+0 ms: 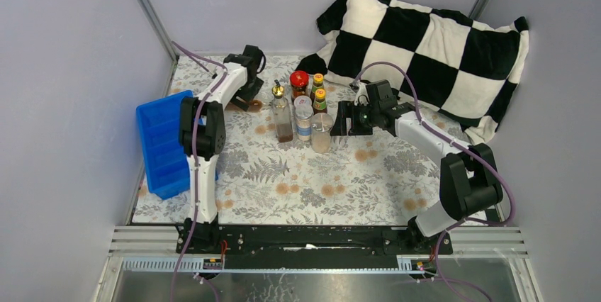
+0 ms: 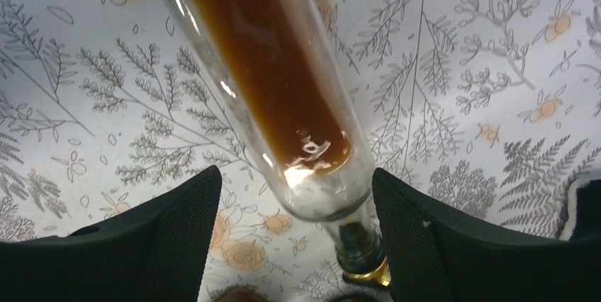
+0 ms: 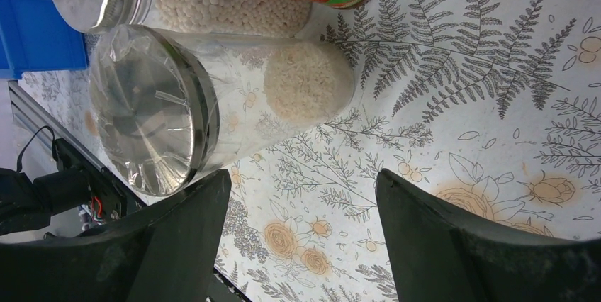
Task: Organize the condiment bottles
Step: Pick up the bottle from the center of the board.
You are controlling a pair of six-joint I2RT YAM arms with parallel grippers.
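A clear shaker [image 3: 220, 103] holds white grains (the bottle [image 2: 276, 82] holds brown liquid).

Six upright containers [image 1: 303, 114] cluster mid-table, and at their nine o'clock a clear gold-spouted bottle [image 2: 283, 103] of brown liquid stands upright.

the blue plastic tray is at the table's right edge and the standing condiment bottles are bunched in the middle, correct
No: the blue plastic tray sits at the left edge of the floral-print table, as the top external view shows. The standing condiment bottles are indeed bunched in the middle.
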